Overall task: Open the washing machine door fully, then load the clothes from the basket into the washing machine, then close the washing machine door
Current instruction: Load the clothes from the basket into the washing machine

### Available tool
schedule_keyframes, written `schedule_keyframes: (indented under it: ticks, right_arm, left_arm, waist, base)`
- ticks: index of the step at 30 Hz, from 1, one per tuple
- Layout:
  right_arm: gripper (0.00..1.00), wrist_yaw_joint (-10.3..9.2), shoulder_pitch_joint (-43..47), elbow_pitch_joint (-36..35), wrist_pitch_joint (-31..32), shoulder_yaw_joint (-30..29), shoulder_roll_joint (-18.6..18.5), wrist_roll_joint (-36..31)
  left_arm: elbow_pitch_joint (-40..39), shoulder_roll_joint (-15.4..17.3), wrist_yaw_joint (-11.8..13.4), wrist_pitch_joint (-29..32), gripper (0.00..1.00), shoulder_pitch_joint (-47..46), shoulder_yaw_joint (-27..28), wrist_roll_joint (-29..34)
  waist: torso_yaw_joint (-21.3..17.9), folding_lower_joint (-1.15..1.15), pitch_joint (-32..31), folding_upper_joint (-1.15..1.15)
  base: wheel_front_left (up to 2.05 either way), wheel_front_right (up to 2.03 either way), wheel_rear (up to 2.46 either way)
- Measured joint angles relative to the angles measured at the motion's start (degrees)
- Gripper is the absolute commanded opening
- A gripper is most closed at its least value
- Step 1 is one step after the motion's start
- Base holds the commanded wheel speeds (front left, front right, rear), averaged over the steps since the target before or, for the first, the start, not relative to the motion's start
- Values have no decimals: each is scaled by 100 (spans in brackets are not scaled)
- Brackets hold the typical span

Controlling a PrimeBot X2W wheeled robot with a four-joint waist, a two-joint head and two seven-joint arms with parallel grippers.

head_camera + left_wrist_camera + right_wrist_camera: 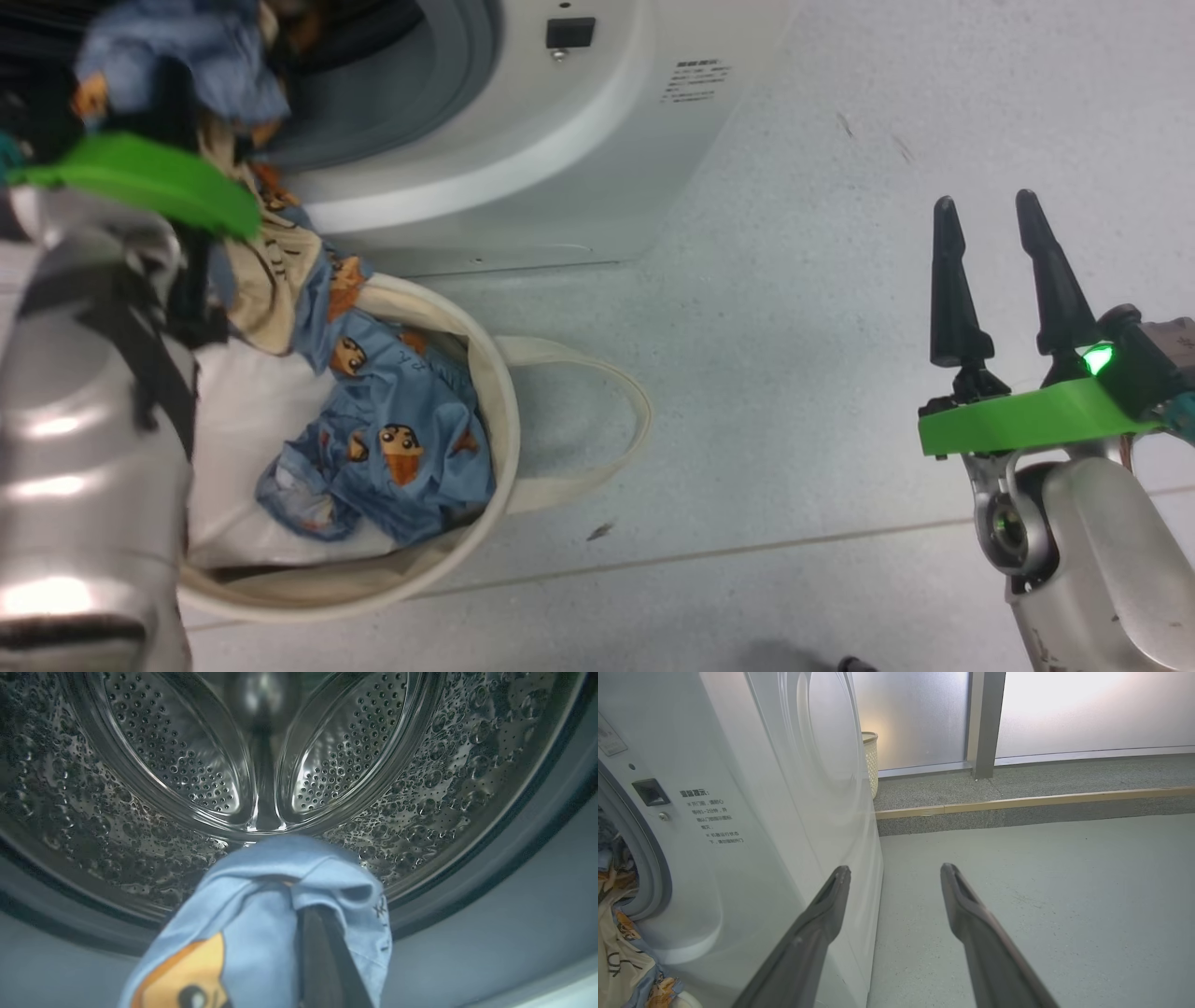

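Observation:
My left gripper (303,914) is shut on a light-blue garment (261,914) that drapes over its fingers, just in front of the steel drum (187,765). In the head view this garment (215,65) is at the mouth of the washing machine (560,140), and its cream and blue tail (271,271) hangs down to the basket (499,411). More blue printed clothes (401,439) lie in the basket. My right gripper (990,215) is open over bare floor, with nothing between its fingers (822,914). The washing machine door is out of view.
White padding (252,420) lines the basket, and a loop handle (635,411) lies on the floor beside it. The washer's side panel (752,812) stands just left of my right gripper. A wicker bin (871,760) and a raised step (1017,802) lie behind.

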Motion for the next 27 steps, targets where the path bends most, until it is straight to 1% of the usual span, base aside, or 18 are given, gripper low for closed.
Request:
schedule_keyframes:
  ticks: [6,9,11,13,15,18,21,24,25,26,27]
  right_arm:
    - [100,0,7,-129,0,-40,-45,-3]
    - [100,1,7,-222,0,-88,-44,-7]
    - [100,0,7,-293,0,-131,-43,-22]
    - [100,1,6,-337,0,-160,-34,-65]
    - [100,0,5,-357,0,-176,-9,-74]
    - [100,1,5,-383,0,-187,40,-108]
    - [100,1,4,-401,0,-187,67,-108]
    - [100,0,3,-401,0,-182,80,-134]
    - [100,0,3,-401,0,-182,80,-134]
    - [100,0,4,-400,0,-180,82,-141]
    - [100,1,4,-398,0,-175,85,-141]
  left_arm:
    - [446,141,54,-34,0,-675,-2,285]
    - [431,176,79,-34,0,-900,62,318]
    - [142,175,103,-34,0,-1071,220,298]
    - [-360,176,102,-35,0,-1228,393,294]
    - [-692,166,96,-42,0,-1362,519,311]
    - [-831,130,92,-42,0,-1351,614,404]
    - [-524,125,98,-43,0,-1342,639,573]
    - [125,122,96,-43,0,-1361,580,676]
    - [125,122,96,-43,0,-1361,580,676]
    - [387,126,94,-43,64,-1400,554,676]
    - [736,137,98,-42,96,-1466,494,730]
  waist:
    - [-158,0,253,0]
    - [-228,0,416,0]
    - [-259,1,543,0]
    - [-279,1,669,0]
    - [-297,1,781,0]
    - [-319,1,885,0]
    - [-345,1,924,0]
    - [-372,0,918,0]
    - [-372,0,918,0]
    - [-381,0,913,0]
    - [-387,0,902,0]
  base:
    - [0,0,0]
    - [0,0,0]
    - [0,0,0]
    - [0,0,0]
    - [0,0,0]
    - [0,0,0]
    - [0,0,0]
    - [0,0,0]
    - [0,0,0]
    - [0,0,0]
    - [0,0,0]
